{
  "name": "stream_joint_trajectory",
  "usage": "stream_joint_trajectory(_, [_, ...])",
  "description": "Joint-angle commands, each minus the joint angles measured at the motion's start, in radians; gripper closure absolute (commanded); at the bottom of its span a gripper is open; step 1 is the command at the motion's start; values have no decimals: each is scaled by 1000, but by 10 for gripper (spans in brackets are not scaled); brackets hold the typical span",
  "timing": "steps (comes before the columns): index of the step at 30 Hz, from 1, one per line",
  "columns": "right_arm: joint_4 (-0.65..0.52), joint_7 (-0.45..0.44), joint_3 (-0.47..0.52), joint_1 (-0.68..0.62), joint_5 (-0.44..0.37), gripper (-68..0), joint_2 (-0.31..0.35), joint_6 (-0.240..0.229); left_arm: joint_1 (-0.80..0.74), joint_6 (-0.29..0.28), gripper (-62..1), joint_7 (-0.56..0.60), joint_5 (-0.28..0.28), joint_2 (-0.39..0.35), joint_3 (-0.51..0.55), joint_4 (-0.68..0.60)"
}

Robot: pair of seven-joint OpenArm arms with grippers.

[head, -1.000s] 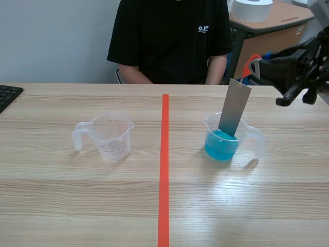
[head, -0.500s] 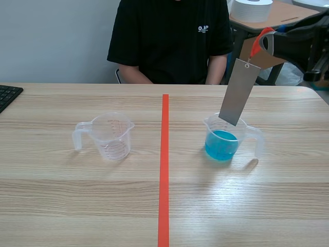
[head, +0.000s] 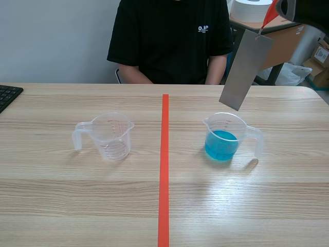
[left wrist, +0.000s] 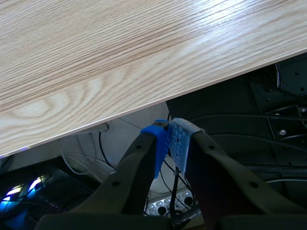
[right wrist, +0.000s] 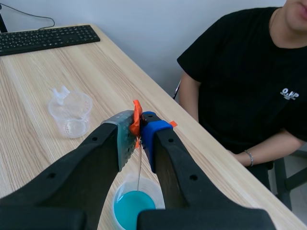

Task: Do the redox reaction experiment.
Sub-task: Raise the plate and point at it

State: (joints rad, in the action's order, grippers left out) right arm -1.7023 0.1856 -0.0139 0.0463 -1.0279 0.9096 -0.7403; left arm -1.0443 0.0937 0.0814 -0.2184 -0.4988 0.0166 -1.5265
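Observation:
A grey metal strip (head: 245, 70) hangs tilted in the air above the cup of blue liquid (head: 222, 142), clear of its rim, held by an orange tab (head: 268, 17) at its top end. My right gripper (right wrist: 135, 125) is shut on that orange tab (right wrist: 136, 118), and the strip shows only edge-on below it (right wrist: 139, 168), over the blue cup (right wrist: 134, 205). An empty clear measuring cup (head: 108, 135) stands left of the orange tape line; the same empty cup (right wrist: 71, 112) shows in the right wrist view. My left gripper (left wrist: 171, 140) is shut on nothing, below the table's edge.
A person in a black shirt (head: 169, 38) sits across the table, arms behind the far edge. A black keyboard (head: 7, 95) lies at the far left. A desk with a white roll (head: 251, 9) stands behind at the right.
My right gripper has risen up and to the right, lifting the metal strip out of the blue liquid until it hangs clear above the cup. The left arm has not moved.

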Motion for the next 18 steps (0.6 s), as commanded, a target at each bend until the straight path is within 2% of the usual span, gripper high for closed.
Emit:
stream_joint_trajectory(1, [-17, -7, 21, 15, -29, -16, 29, -5, -5, -3, -47, 11, -3, 5, 7, -6])
stream_joint_trajectory(10, [-26, 12, 43, 15, -84, -16, 69, -5, -5, -3, -47, 11, -3, 5, 7, -6])
stream_joint_trajectory(18, [-26, 15, 47, 15, -84, -15, 74, -5, -5, -8, -47, 11, -3, 1, 7, -6])
